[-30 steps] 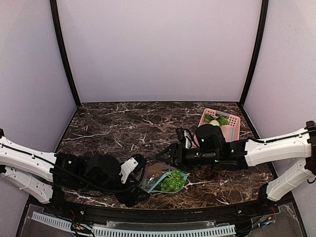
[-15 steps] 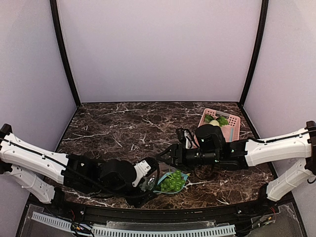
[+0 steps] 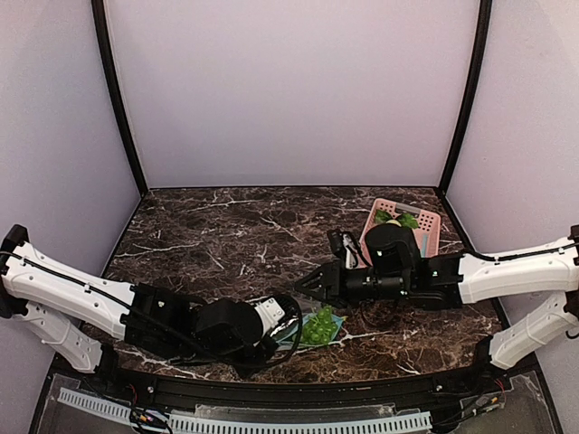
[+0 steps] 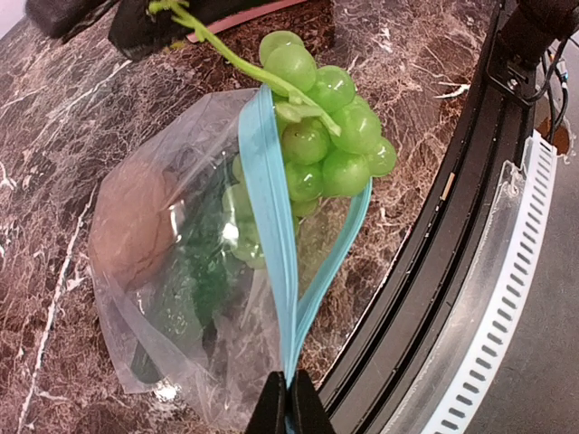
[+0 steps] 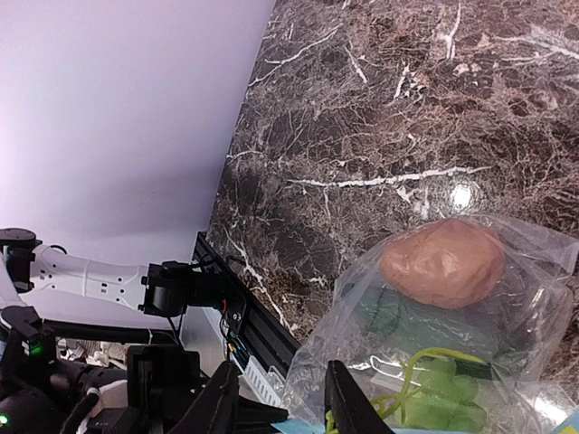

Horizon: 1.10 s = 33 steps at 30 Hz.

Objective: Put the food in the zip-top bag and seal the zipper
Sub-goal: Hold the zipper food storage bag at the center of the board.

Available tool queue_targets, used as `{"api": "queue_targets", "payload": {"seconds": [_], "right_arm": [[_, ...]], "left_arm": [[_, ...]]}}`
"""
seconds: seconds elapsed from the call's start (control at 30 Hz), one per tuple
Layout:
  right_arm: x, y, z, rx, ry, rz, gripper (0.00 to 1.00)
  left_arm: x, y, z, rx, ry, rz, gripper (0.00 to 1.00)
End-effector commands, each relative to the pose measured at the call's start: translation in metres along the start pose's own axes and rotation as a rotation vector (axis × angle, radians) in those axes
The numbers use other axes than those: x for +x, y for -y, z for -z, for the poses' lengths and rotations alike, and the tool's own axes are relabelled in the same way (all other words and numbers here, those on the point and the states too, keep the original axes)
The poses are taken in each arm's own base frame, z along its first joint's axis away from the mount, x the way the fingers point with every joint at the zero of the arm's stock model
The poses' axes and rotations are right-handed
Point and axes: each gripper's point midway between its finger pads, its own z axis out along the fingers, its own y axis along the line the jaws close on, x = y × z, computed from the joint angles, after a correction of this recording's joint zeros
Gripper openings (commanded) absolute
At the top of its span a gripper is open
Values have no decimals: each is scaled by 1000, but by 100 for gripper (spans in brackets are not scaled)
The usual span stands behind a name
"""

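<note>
The clear zip-top bag (image 4: 185, 136) lies near the table's front edge, its teal zipper (image 4: 271, 217) gaping at the mouth. Inside show the brown-orange lump (image 4: 136, 237) and a dark green leafy piece (image 4: 194, 280). A bunch of green grapes (image 4: 330, 136) sits half out of the mouth, its stem reaching up towards my right gripper (image 3: 306, 282). My left gripper (image 4: 289, 409) is shut on the zipper's near end. In the right wrist view the right gripper (image 5: 282, 407) has its fingers apart over the bag's (image 5: 362, 271) edge, below and left of the lump (image 5: 441, 264).
A pink basket (image 3: 430, 237) with green and pale food pieces stands at the back right. The black front rail (image 4: 452, 226) runs close beside the bag. Purple walls enclose the marble table (image 3: 226, 235).
My left gripper slid right to the bag's near end and shut on the zipper. The right gripper's fingers narrowed and it drew back slightly to the right.
</note>
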Motion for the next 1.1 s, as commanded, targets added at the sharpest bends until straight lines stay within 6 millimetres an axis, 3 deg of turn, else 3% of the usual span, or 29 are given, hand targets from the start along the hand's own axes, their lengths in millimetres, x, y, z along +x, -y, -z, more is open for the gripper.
{"api": "queue_targets", "payload": {"seconds": [0.0, 0.23, 0.43, 0.8, 0.97, 1.07], "right_arm": [[-13, -19, 15, -16, 49, 49, 26], [-18, -31, 29, -26, 64, 105, 0], [-8, -22, 22, 12, 33, 110, 0], [59, -2, -18, 58, -128, 79, 0], [49, -18, -22, 45, -102, 118, 2], [38, -32, -15, 48, -78, 166, 19]], "left_arm": [[-18, -4, 20, -1, 69, 49, 1], [-43, -3, 39, 101, 190, 229, 1], [-52, -10, 38, 208, 257, 371, 1], [-29, -18, 23, 224, 205, 446, 1], [-24, -24, 25, 207, 207, 463, 1], [-21, -27, 27, 199, 208, 474, 1]]}}
